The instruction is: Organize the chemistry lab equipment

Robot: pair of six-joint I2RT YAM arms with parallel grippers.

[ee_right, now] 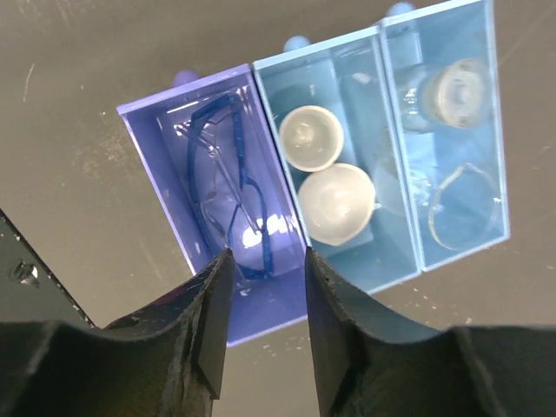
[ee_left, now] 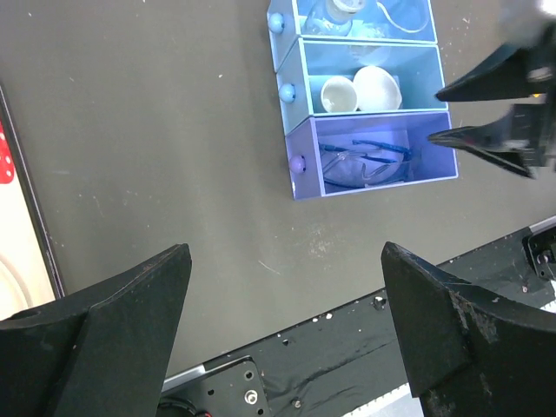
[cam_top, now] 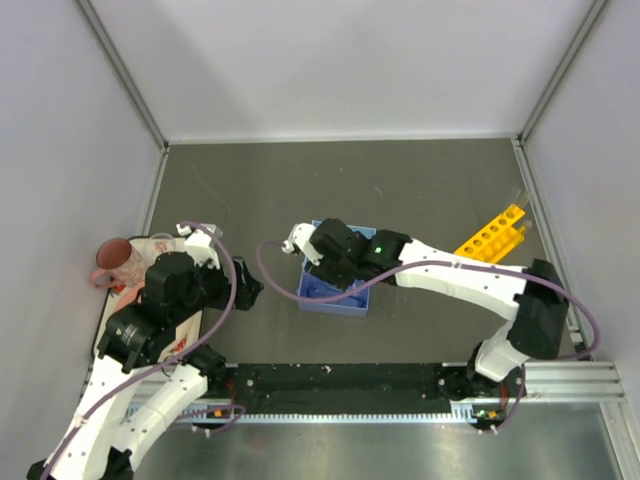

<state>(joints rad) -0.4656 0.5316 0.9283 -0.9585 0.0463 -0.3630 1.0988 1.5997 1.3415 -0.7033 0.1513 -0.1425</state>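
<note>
Right gripper (ee_right: 263, 287) parked over the goggles (ee_right: 224, 193) in my tray (ee_right: 146, 148)
Jaws a bit apart, gripping nothing; left gripper (ee_left: 287, 291) spread wide.

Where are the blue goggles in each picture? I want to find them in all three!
Top external: they cannot be made out; the right arm covers much of the light-blue tray at centre.
Left wrist: the goggles lie in the tray's purple end compartment, upper right.
Right wrist: the goggles are in that same purple compartment, left of centre, just above the jaws.
Shared landmark: the tray, seen in all three views.
</note>
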